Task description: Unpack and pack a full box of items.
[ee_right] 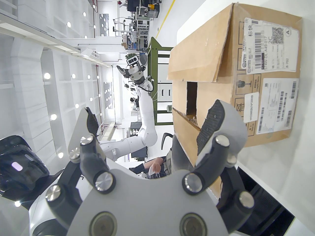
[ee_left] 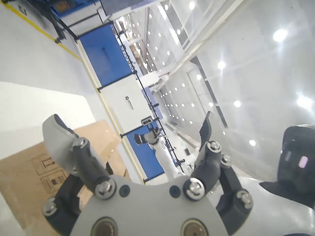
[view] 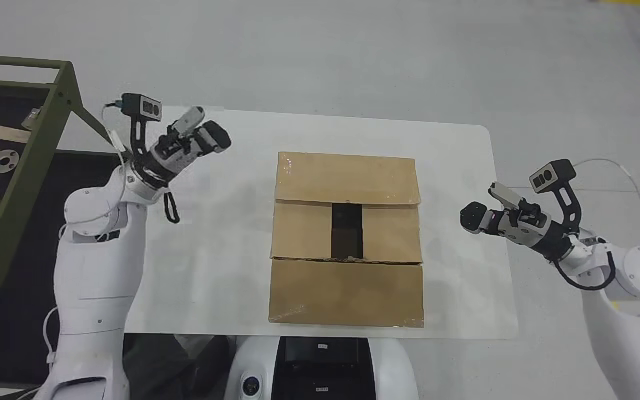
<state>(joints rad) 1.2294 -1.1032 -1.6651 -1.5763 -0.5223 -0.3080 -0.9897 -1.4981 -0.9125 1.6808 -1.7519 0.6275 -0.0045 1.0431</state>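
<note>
Box: a brown cardboard box (view: 346, 240) sits closed-looking on the table, its flaps folded over the top. A dark rectangular gap is left at the centre, and what lies inside the gap cannot be made out.
Box side: white shipping labels (ee_right: 269, 50) cover the wall of the box that faces the right gripper.
Left gripper (view: 208, 130): held on the box's left side, well apart from it and raised above the tabletop. Its jaws are spread wide with nothing between them.
Right gripper (view: 472, 215): held on the box's right side, well apart from it and pointing toward the box. Its jaws are also spread and hold nothing.
Table (view: 225, 270): white with rounded corners, with the box near its middle.
Green rack (view: 40, 130): stands off the table, on the box's left side, farther from the box than the left gripper.
</note>
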